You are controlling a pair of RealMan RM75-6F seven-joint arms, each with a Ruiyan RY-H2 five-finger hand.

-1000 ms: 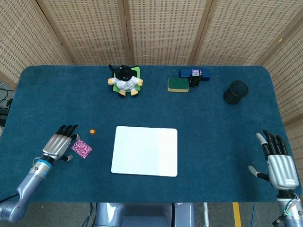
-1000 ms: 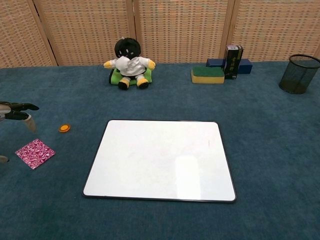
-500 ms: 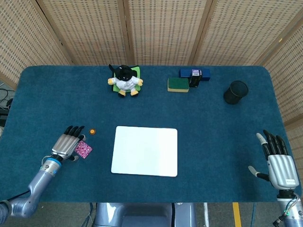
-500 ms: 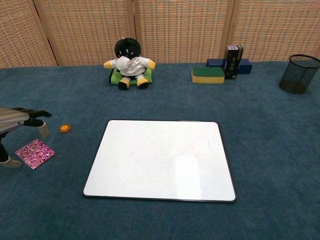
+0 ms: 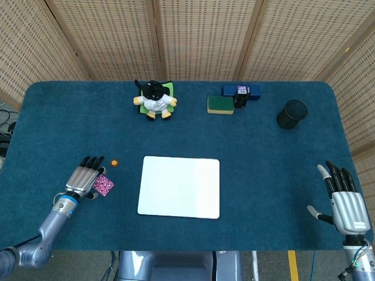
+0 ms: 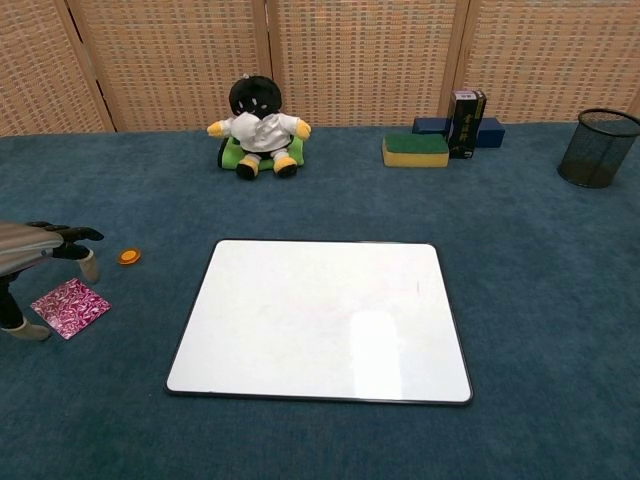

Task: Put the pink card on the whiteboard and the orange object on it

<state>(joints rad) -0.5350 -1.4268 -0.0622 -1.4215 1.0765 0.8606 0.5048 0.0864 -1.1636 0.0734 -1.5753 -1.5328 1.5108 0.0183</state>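
The pink patterned card (image 5: pixel 104 185) (image 6: pixel 69 306) lies flat on the blue cloth, left of the whiteboard (image 5: pixel 179 187) (image 6: pixel 320 319). A small orange disc (image 5: pixel 114 162) (image 6: pixel 129 257) sits just beyond the card. My left hand (image 5: pixel 84 177) (image 6: pixel 35 256) hovers over the card's left part with fingers spread, holding nothing. My right hand (image 5: pixel 344 199) hovers open near the table's right front corner, seen only in the head view.
At the back stand a plush toy (image 5: pixel 154 99) on a green pad, a green-yellow sponge (image 5: pixel 220 105), a dark box (image 5: pixel 240 93) against a blue block, and a black mesh cup (image 5: pixel 291 113). The table's front edge runs close to both hands.
My left hand has slid right and slightly forward, coming over the pink card's left edge. The card, the orange disc and my right hand have stayed put.
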